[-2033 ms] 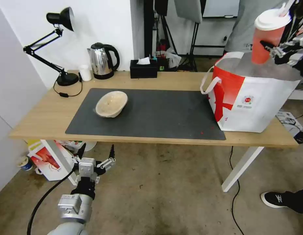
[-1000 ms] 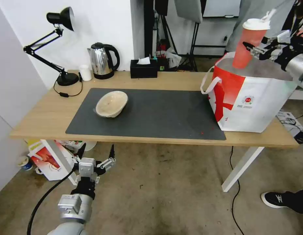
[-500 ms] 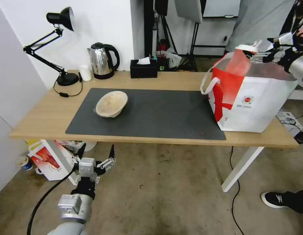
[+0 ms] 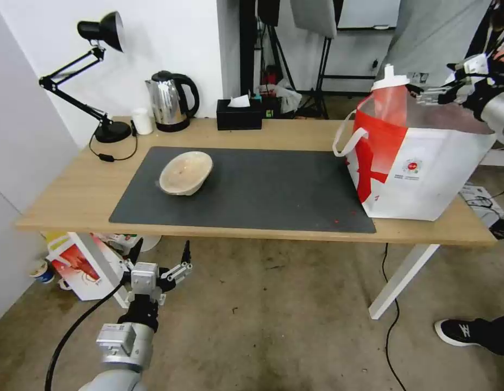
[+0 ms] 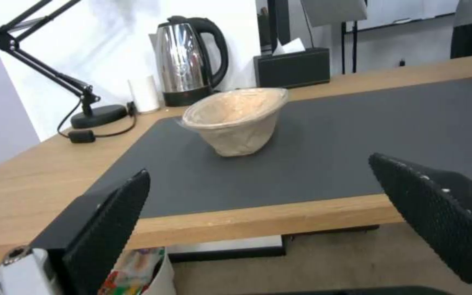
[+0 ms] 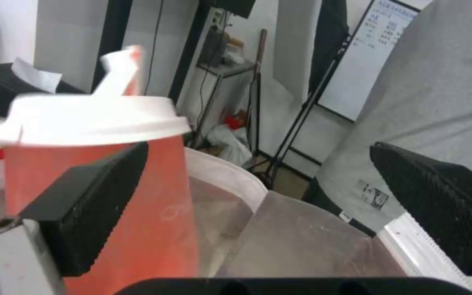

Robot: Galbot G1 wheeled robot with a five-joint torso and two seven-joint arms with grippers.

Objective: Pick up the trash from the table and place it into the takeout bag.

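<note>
A red translucent cup (image 4: 390, 103) with white lid and straw stands inside the takeout bag (image 4: 420, 174) at the table's right end, its top above the rim. My right gripper (image 4: 420, 93) hovers open just right of the cup, above the bag. In the right wrist view the cup (image 6: 99, 164) lies beyond one finger (image 6: 88, 205), not between them, over the bag's silvery lining (image 6: 301, 241). A shallow beige bowl (image 4: 186, 172) sits on the dark grey mat (image 4: 263, 190). My left gripper (image 4: 161, 251) hangs open below the table's front edge, facing the bowl (image 5: 236, 119).
Along the table's (image 4: 73, 190) back edge stand a black desk lamp (image 4: 113, 132), a small white cup (image 4: 142, 120), a steel kettle (image 4: 170, 100) and a black tissue box (image 4: 239, 115). A red-and-white box (image 4: 81, 266) sits on the floor under the left end. A person's shoe (image 4: 464, 331) is at the right.
My right gripper carried the cup left and down over the bag, then opened. The cup dropped into the bag and now stands there. The left arm has not moved.
</note>
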